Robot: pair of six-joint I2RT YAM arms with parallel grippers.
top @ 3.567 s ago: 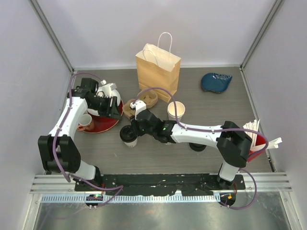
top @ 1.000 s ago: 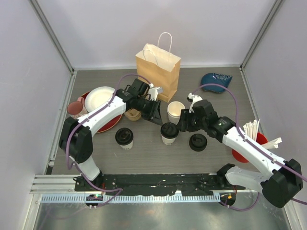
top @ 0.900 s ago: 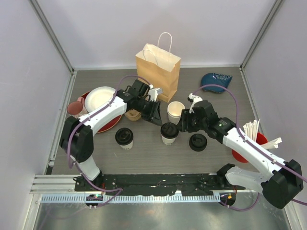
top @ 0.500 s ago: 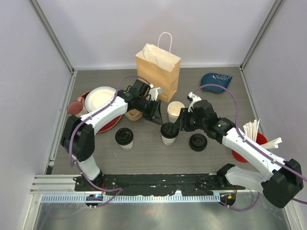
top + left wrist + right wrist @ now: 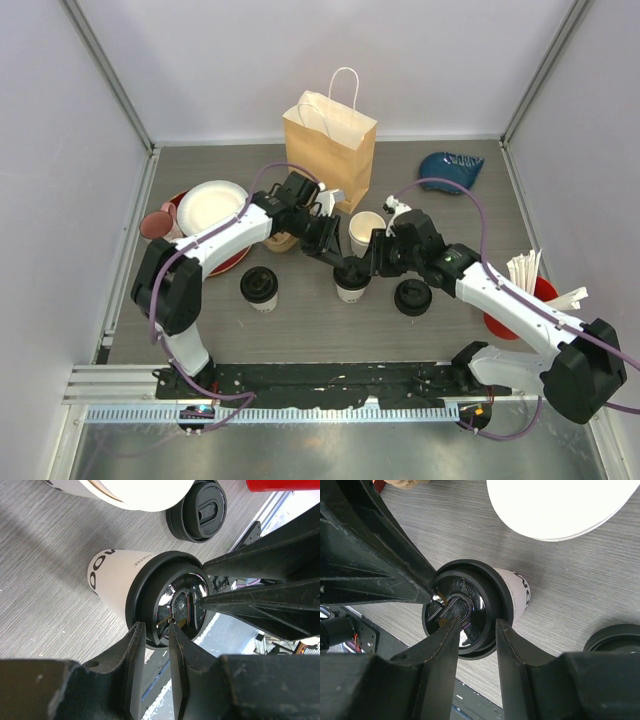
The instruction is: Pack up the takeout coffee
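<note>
One takeout coffee cup [image 5: 349,288], white with a black sip lid, stands mid-table. My left gripper [image 5: 342,262] reaches it from the far left. In the left wrist view the cup [image 5: 112,570] leans away and the gripper [image 5: 155,627] is narrowly open, one finger outside the lid rim and one on the lid top. My right gripper [image 5: 369,262] comes from the right. It [image 5: 476,622] is open and straddles the opposite side of that lid's [image 5: 465,605] rim. A second lidded cup [image 5: 259,287] stands alone to the left.
Behind the grippers are an open lidless cup [image 5: 366,230] and a brown paper bag [image 5: 330,150]. A loose black lid [image 5: 412,297] lies right of the cup. A brown cup carrier [image 5: 280,241], stacked plates [image 5: 205,205], a pink mug [image 5: 153,225] and a blue object [image 5: 450,170] lie around them.
My left gripper has moved from beside the carrier down to the middle cup's lid. My right gripper has shifted right onto the same lid, and its jaws have widened.
</note>
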